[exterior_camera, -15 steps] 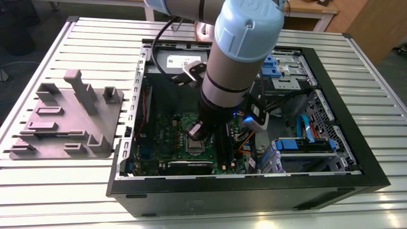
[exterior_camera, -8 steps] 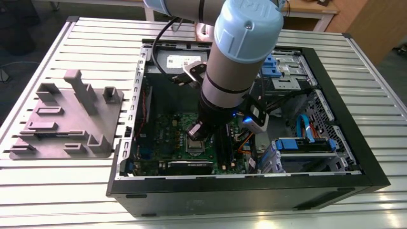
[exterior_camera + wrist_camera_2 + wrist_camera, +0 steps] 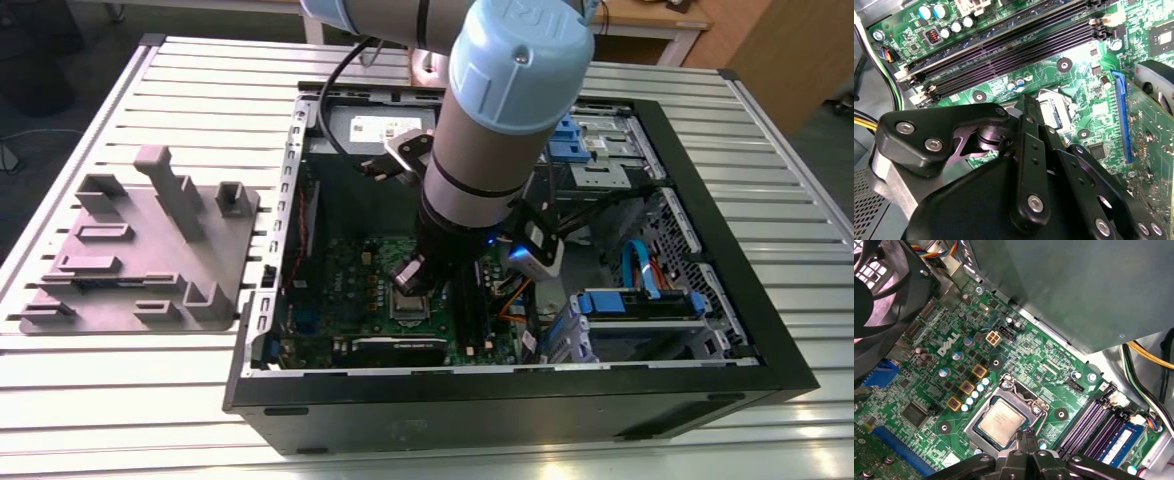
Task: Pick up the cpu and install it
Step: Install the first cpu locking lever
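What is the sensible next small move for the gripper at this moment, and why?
Probably a short, straight lift away from the board. In the first wrist view the cpu already lies flat inside the socket frame. The gripper, with its fingers together and holding nothing, sits at the chip's edge. Whether it touches the chip I cannot tell.

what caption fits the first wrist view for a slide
The cpu lies in the metal-framed socket on the green motherboard, with the tool poised at the socket's edge.
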`<state>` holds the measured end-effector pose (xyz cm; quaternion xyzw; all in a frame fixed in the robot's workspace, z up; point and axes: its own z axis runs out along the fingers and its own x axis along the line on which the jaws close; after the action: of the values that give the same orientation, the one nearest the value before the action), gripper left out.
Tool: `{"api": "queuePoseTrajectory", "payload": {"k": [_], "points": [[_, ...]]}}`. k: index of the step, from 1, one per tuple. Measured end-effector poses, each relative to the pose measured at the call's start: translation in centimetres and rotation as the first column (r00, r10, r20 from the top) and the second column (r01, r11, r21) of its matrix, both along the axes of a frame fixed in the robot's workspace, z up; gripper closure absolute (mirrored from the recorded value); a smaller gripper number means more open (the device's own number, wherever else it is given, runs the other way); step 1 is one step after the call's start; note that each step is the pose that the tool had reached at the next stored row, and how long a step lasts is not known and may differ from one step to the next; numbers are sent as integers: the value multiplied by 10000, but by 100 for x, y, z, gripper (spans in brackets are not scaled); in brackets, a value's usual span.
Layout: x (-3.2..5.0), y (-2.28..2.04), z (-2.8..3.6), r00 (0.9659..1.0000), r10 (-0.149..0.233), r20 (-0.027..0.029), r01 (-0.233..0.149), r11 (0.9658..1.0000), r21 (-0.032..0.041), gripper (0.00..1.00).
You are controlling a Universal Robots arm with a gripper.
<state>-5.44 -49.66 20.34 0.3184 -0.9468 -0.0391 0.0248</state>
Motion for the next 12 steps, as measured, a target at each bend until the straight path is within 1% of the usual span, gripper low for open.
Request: {"api": "queuePoseTrajectory", "payload": {"k": [2,7,12], "points": [[1,-7,-8,10000,-40,-2,39,10000,-14,90],[1,-25,-16,9999,-166,-1,166,9999,-15,90],[1,-46,-22,9988,-483,-1,483,9988,-16,90]]}}
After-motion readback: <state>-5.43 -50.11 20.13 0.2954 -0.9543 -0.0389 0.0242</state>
